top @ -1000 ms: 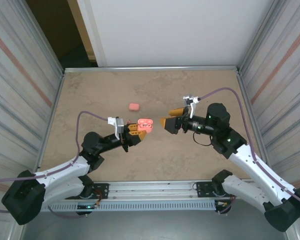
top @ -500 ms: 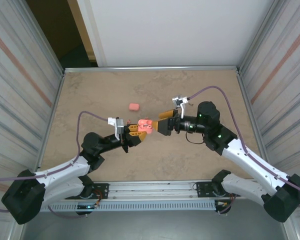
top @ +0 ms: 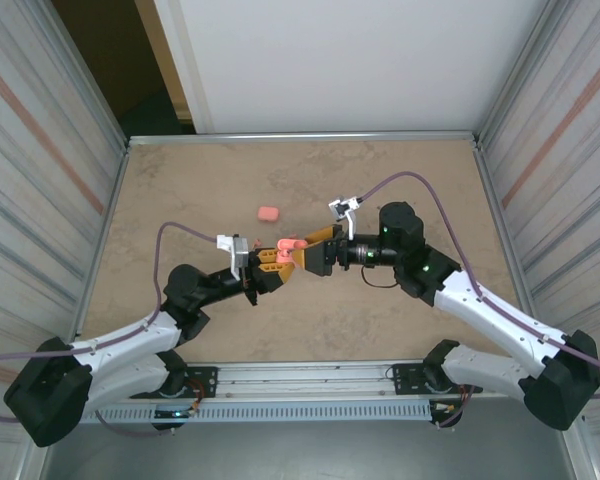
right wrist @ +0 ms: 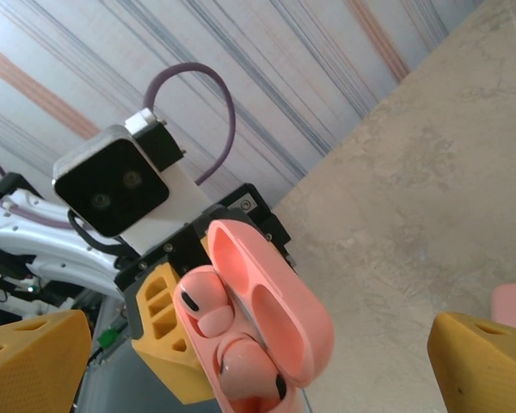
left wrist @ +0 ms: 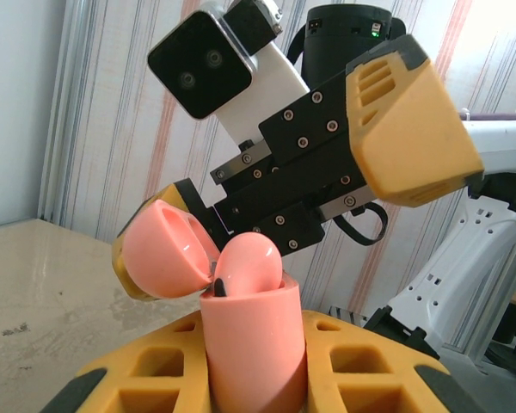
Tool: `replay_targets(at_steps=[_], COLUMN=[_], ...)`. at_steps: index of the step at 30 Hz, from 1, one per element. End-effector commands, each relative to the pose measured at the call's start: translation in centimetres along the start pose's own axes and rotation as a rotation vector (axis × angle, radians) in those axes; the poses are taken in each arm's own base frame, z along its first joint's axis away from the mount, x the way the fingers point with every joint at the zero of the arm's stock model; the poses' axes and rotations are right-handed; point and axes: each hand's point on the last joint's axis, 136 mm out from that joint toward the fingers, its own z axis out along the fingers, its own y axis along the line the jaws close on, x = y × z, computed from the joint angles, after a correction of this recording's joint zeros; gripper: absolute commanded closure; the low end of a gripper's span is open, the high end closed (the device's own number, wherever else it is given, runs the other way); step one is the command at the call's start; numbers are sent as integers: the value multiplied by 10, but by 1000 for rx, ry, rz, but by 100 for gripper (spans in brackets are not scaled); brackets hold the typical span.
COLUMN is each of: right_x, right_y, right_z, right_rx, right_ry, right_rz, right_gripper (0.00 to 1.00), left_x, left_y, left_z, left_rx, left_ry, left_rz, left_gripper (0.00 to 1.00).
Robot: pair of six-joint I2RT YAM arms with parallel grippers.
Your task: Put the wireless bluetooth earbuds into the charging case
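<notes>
Earbuds (right wrist: pixel 211 320) look seated. Left pincer (top: pixel 277 256) clamps the case (left wrist: pixel 254 344); right pincer (top: pixel 315 250), spread apart, should nudge the lid (left wrist: pixel 165 249) shut.

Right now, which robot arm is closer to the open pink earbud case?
Left. The left end effector grips the open charging case and holds it upright. The right end effector is open, with its fingers on either side of the case's lid; I cannot tell if they touch.

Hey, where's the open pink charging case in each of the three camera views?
Top view: case at centre, where the arms meet.
Left wrist: case bottom centre, lid tipped left.
Right wrist: case lower centre, lid open.
Shared landmark: the left claw gripping the case.
</notes>
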Motion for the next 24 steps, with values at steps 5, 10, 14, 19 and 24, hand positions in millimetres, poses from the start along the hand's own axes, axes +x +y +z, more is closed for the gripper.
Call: replay_targets(at_steps=[5,10,14,19,24], right_x=[-14,-15,-14,-15,-16], right_y=[27,31,32,37,41], right_z=[3,3,3,2,1], right_rx=[-85,-97,-103,-117,-128], right_ry=[-11,-7,-5,-7,-7], right_rz=[-50,-55,-63,-72,-78], right_gripper=[1,1,1,1,3], left_x=[-20,-18,-18,-16,-13], left_y=[-11,-10,-8,-5,1], left_z=[5,5,5,6,7], left_rx=[44,39,29,17,-9], left_ry=[-52,-49,-47,-40,-31], left_rz=[31,30,27,19,12], left_gripper=[100,100,100,100,100])
